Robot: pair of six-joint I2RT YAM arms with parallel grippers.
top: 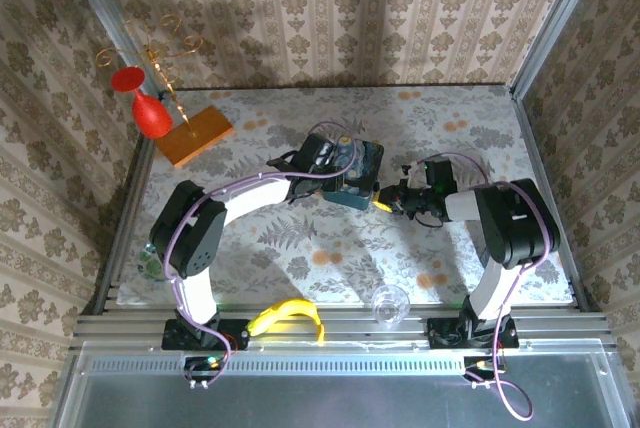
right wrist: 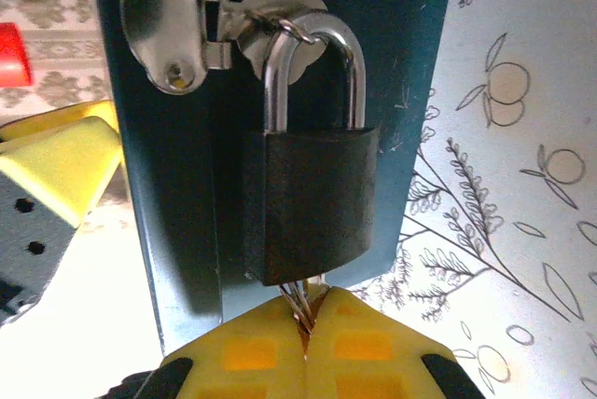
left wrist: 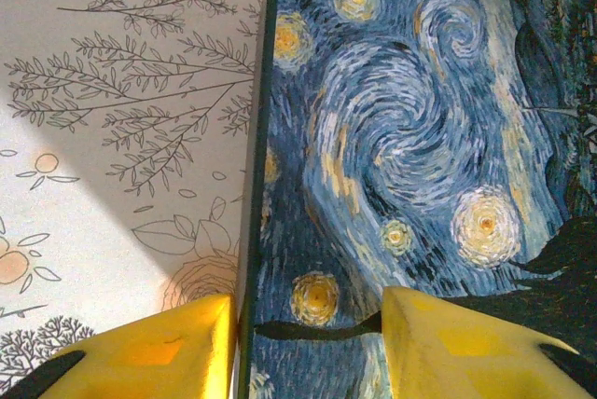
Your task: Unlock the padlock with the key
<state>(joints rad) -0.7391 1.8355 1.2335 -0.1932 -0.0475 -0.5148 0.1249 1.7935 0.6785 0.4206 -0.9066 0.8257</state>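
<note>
Well apart from the padlock [right wrist: 312,203] lie a banana [top: 287,316] and glass [top: 389,302].

No lettering, number, brand or sign can be read anywhere. The dark body of the padlock [right wrist: 311,203], hanging just above the right claw [right wrist: 306,308], shows a plain face with no stamp that can be made out. The blue tin [left wrist: 401,138], lying ahead of the left claw [left wrist: 306,298] and partly between its tips, carries painted swirls and yellow stars but no words. The bench [left wrist: 112,185] to the left of that claw is printed with leaves and fruit, no writing.
</note>
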